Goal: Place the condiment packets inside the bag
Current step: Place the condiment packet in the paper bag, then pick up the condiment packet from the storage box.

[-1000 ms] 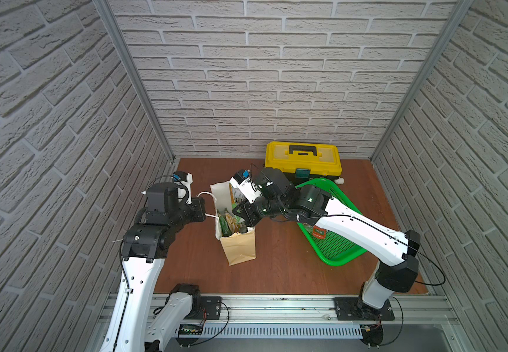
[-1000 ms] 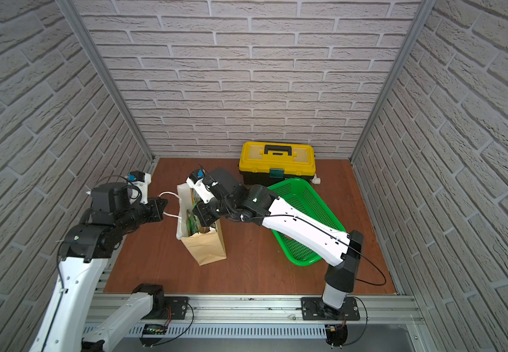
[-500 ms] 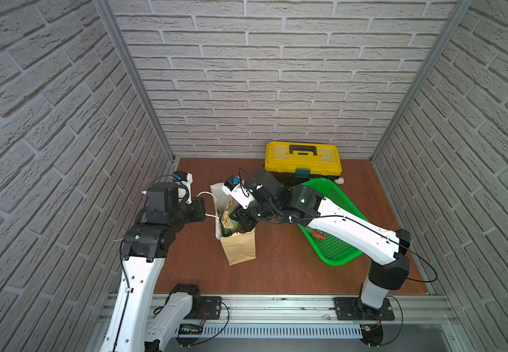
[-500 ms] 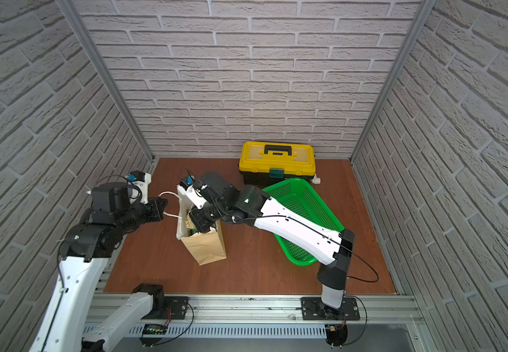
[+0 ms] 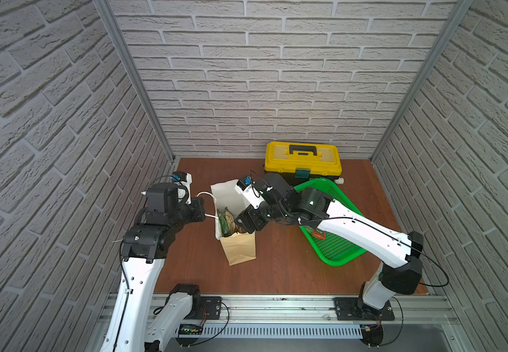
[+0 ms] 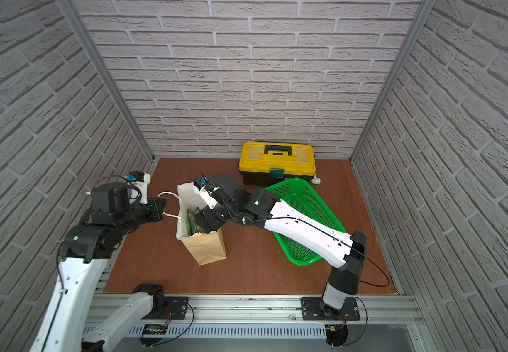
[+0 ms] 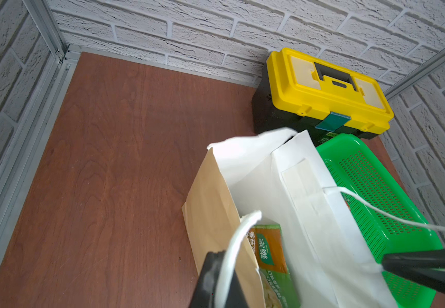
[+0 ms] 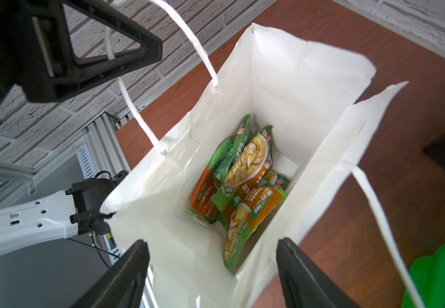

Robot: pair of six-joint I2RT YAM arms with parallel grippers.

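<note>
**Packets in the bag; right jaws open above its mouth**

The bag (image 5: 240, 250) is standing upright on the tabletop (image 5: 277, 274), tan outside and white inside, with its mouth gaping wide. My left gripper (image 5: 202, 210) is reaching in from the bag's left side. Its jaws are clamping shut on one white cord handle (image 8: 143, 120), which is running from the rim into the grip. My right gripper (image 8: 213, 266) is hovering directly over the open mouth, its jaws standing wide apart and holding nothing.

The right wrist view is looking straight down the white interior. There the condiment packets (image 8: 242, 181) are lying in a loose heap at the bottom: green pouches with yellow food pictures, overlapping one another, with orange panels showing among them. In both top views they are showing as a green patch inside the bag, just beside my right gripper.

The second handle (image 8: 374, 213) is hanging free on the side nearer the green basket (image 5: 335, 263). The basket is sitting to the right of the bag, partly under my right arm. A small red-orange item (image 5: 318, 234) is lying in it; I cannot tell what it is. The yellow toolbox (image 5: 303, 160) is resting against the back wall, behind the basket.
</note>
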